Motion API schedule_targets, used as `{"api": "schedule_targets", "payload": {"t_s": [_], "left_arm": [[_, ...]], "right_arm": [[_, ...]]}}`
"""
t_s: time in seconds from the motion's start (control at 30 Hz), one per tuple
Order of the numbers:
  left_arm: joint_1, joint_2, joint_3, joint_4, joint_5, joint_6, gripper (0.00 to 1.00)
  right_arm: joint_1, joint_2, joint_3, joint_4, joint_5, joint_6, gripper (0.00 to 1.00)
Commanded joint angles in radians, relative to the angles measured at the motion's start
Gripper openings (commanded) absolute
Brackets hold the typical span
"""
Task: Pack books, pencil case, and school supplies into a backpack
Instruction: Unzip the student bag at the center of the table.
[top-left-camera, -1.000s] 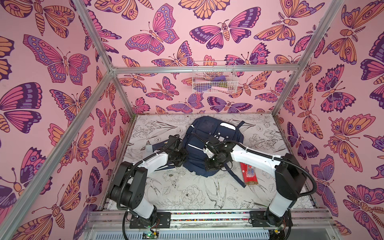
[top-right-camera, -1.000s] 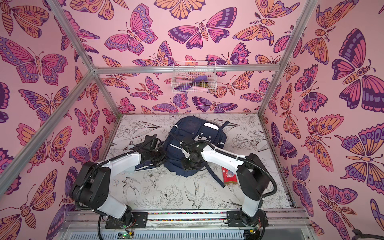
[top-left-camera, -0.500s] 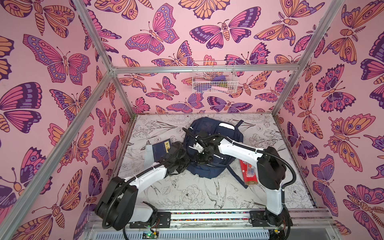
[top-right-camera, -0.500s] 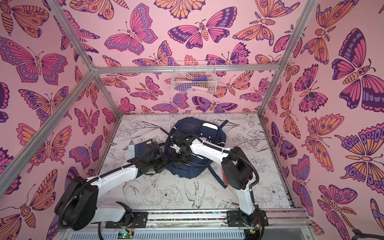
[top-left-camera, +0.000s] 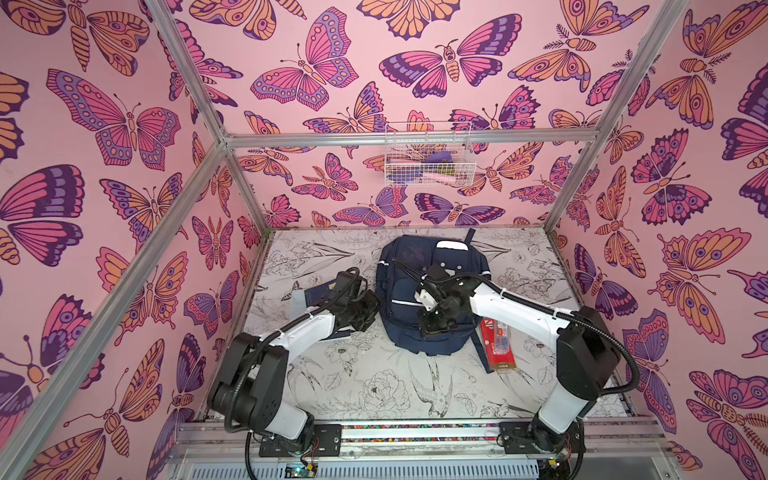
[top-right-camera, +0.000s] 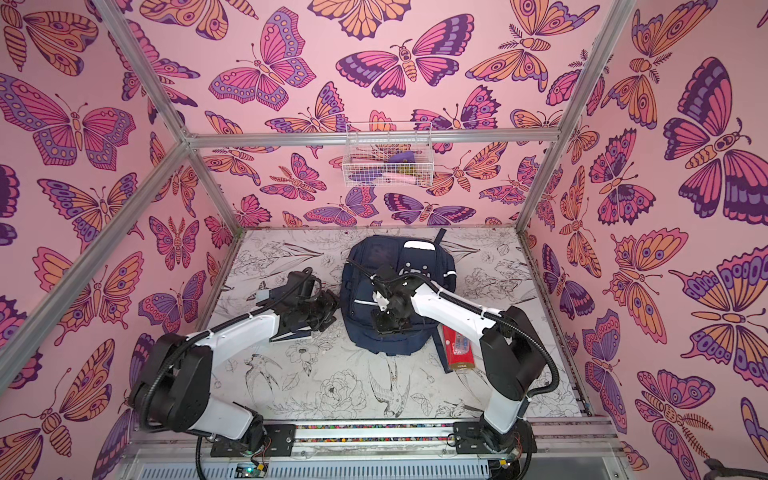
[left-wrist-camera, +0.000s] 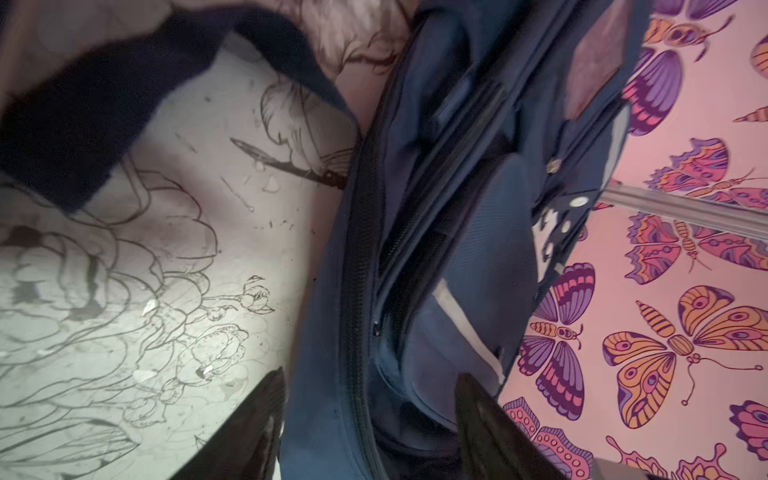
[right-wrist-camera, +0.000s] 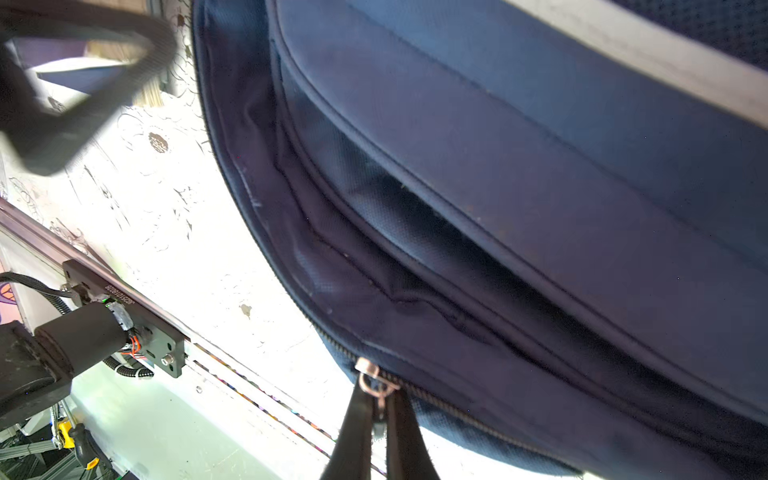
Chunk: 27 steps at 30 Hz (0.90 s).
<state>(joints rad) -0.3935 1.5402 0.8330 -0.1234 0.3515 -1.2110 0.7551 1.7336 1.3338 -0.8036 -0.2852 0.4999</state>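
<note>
Two claws: right gripper (right-wrist-camera: 379, 419) shut on the zip pull (right-wrist-camera: 369, 375), likely the only firm hold on the soft, floppy backpack (top-left-camera: 395, 316) lying near the table's (top-left-camera: 374, 395) far edge; left gripper (left-wrist-camera: 370, 376) spread wide alongside.

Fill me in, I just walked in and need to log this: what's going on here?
Two robot arms are working on a navy backpack lying flat on the table. The right gripper is shut on a zip pull at the bag's near edge. The left gripper is open at the bag's side. The books lie on the table by the left arm and a red pack lies on the other side, neither packed yet.
</note>
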Motion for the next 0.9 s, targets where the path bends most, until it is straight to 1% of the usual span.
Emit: {"api": "schedule_targets", "payload": {"t_s": [0.0,0.1,0.13,0.2,0.33,0.4,0.5,0.57,0.67,0.77,0.87], "left_arm": [[-0.002,0.042,0.010,0.051,0.074,-0.006,0.63],[-0.005,0.088,0.027,0.079,0.081,-0.014,0.59],[-0.005,0.104,0.034,0.086,0.086,-0.016,0.57],[-0.008,0.128,0.039,0.112,0.098,-0.030,0.41],[-0.022,0.131,0.022,0.162,0.113,-0.057,0.00],[-0.036,0.108,0.009,0.168,0.102,-0.063,0.00],[-0.057,0.066,-0.012,0.168,0.067,-0.066,0.00],[-0.069,0.041,-0.031,0.168,0.048,-0.078,0.00],[-0.081,0.001,-0.061,0.176,0.026,-0.091,0.00],[-0.083,-0.054,-0.108,0.175,0.000,-0.103,0.00],[-0.081,-0.136,-0.176,0.167,-0.031,-0.120,0.00]], "right_arm": [[0.003,-0.014,0.008,0.018,-0.012,0.010,0.00],[0.007,-0.007,0.010,0.019,-0.018,0.011,0.00],[0.011,-0.004,0.011,0.021,-0.020,0.012,0.00],[0.018,0.008,0.014,0.024,-0.025,0.016,0.00],[0.049,0.050,0.043,0.067,-0.049,0.037,0.00],[0.075,0.099,0.095,0.098,-0.075,0.053,0.00],[0.112,0.204,0.226,0.100,-0.093,0.061,0.00],[0.118,0.282,0.329,0.100,-0.100,0.070,0.00],[0.111,0.357,0.431,0.102,-0.105,0.069,0.00],[0.089,0.353,0.438,0.083,-0.085,0.060,0.00],[0.067,0.282,0.347,0.062,-0.051,0.036,0.00]]}}
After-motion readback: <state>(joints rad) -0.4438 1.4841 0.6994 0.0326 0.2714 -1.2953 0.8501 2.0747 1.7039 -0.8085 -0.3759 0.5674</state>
